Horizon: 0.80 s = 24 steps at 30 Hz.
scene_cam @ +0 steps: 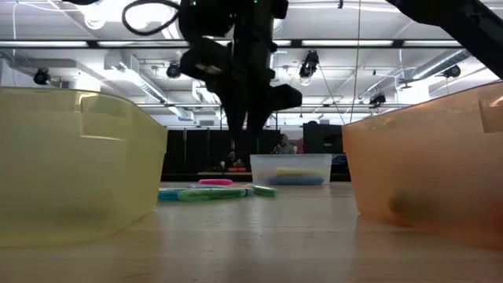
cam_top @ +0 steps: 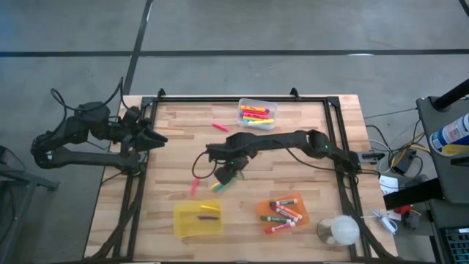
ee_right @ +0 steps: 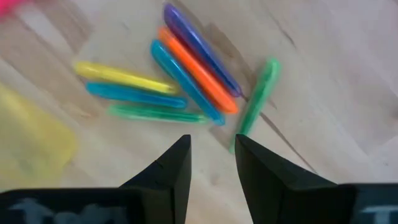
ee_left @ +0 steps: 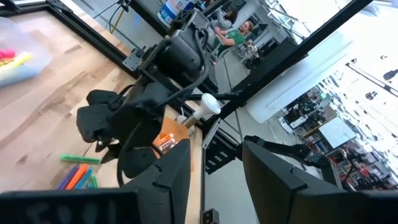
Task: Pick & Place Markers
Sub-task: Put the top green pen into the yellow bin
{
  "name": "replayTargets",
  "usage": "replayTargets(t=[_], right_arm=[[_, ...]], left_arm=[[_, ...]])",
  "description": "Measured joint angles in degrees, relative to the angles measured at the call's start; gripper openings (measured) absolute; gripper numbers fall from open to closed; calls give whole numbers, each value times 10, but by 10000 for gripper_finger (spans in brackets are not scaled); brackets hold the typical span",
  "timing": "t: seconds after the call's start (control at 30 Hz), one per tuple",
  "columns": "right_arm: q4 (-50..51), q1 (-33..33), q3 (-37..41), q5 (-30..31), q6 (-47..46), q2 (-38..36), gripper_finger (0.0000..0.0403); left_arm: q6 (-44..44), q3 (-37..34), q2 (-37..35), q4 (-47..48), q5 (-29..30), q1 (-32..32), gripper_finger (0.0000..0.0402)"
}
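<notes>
Over the loose markers at mid-table, the right gripper (ee_right: 211, 162) is hovering with its fingers parted and nothing between them.

Below it the green marker (ee_right: 256, 99) is lying a little apart from the purple (ee_right: 199, 46), orange (ee_right: 198, 73), blue (ee_right: 183, 78) and yellow (ee_right: 124, 76) ones, which are bunched, so it looks the easiest pick: the robot should be straddling its barrel crosswise, descending squarely, and closing only once both fingers are flanking it, lest neighbours get nudged. The left gripper (cam_top: 157, 139) is waiting at the table's left edge, released and empty. The yellow bin (cam_top: 198, 218) is sitting nearby.
</notes>
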<state>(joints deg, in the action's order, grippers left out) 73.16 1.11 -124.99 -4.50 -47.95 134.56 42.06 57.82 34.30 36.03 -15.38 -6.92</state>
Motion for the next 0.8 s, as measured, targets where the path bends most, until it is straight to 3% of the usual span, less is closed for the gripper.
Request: replayTargets(t=[0.3,0.8], right_arm=[[-17,-22,84,3,19,0,115],[-81,-28,143,-25,16,1,111]], left_arm=[[4,0,0,0,0,0,140],[4,0,0,0,0,0,140]])
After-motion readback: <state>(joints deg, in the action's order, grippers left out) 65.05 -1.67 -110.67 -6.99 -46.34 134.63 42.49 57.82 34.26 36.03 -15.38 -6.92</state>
